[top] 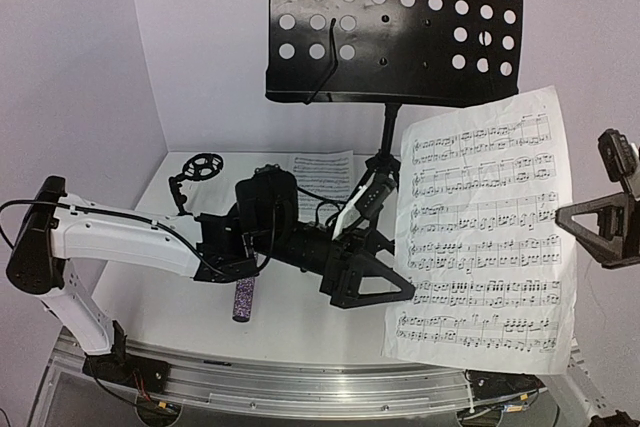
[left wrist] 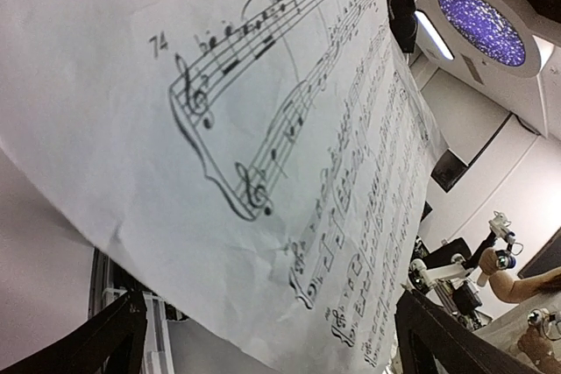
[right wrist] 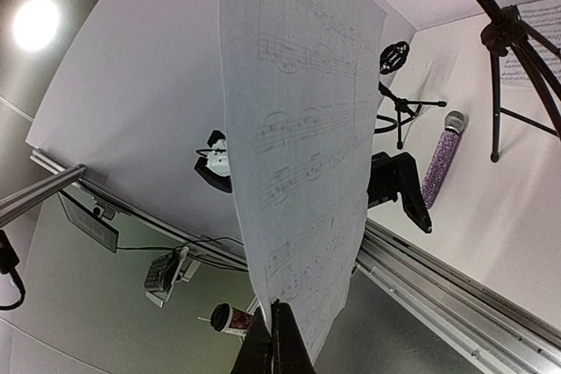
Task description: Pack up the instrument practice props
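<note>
1. The sheet hangs in the air over the right side of the tabletop, roughly upright, with its printed face toward the left arm.
2. The right gripper has its fingers together, clamped on the sheet's edge. In the top view that is the sheet's right edge.
3. The sheet bows slightly and shows creases near its lower part.
4. The left gripper reaches across the middle of the tabletop to the sheet's left edge.
5. Its 2 fingers stand wide apart and grip nothing. The printed face fills its wrist view between them. Whether a fingertip touches the paper cannot be told.
6. The mic lies flat on the tabletop near the near edge, left of centre. Its purple end points to that edge. Its silver head is hidden under the left arm in the top view but shows in the right wrist view.
7. The mic stand stands upright toward the far left corner, apart from the mic, with its round clip on top.
8. The music stand stands toward the far edge, right of centre, its perforated desk high above the tabletop.
9. A second sheet lies flat by the far edge, just left of the music stand's legs and partly covered by the left arm.
</note>
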### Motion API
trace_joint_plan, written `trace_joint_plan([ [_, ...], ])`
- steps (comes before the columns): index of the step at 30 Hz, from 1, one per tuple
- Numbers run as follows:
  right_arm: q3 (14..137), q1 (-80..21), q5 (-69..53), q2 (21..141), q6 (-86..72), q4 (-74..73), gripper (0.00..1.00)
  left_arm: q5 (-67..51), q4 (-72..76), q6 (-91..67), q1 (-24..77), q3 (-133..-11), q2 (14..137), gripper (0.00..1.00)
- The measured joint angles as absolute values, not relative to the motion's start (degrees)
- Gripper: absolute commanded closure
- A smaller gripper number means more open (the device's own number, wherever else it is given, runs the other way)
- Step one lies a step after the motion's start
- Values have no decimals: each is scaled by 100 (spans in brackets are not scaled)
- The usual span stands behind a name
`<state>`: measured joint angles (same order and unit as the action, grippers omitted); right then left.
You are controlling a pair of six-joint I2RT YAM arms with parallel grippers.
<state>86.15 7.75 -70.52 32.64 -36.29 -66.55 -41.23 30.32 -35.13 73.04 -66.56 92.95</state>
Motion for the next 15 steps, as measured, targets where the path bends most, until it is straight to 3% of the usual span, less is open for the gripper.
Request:
trace_joint_plan([
  [2,8615,775,-7054,3264,-3629,-6641,100,-4072,3026,-3592,7350,-6750,9419,22],
  [3,8615,775,-7054,3264,-3629,-6639,100,-4045,3020,-3633,7367,-6787,9460,34],
  [6,8613,775,-7053,3264,-3627,-6632,100,-4024,3035,-3701,7421,-6946,9554,87],
  [7,8608,775,-7052,3264,-3626,-6621,100,-4025,3043,-3712,7439,-6996,9565,98],
  [12,8487,775,-7047,3262,-3620,-6573,100,-3938,3029,-3562,7509,-7099,9522,100],
  [13,8442,775,-7034,3260,-3615,-6573,96,-3892,2985,-3440,7515,-7064,9470,100],
  [15,8337,775,-7000,3259,-3608,-6570,78,-3799,2911,-3043,7544,-6847,9271,100],
])
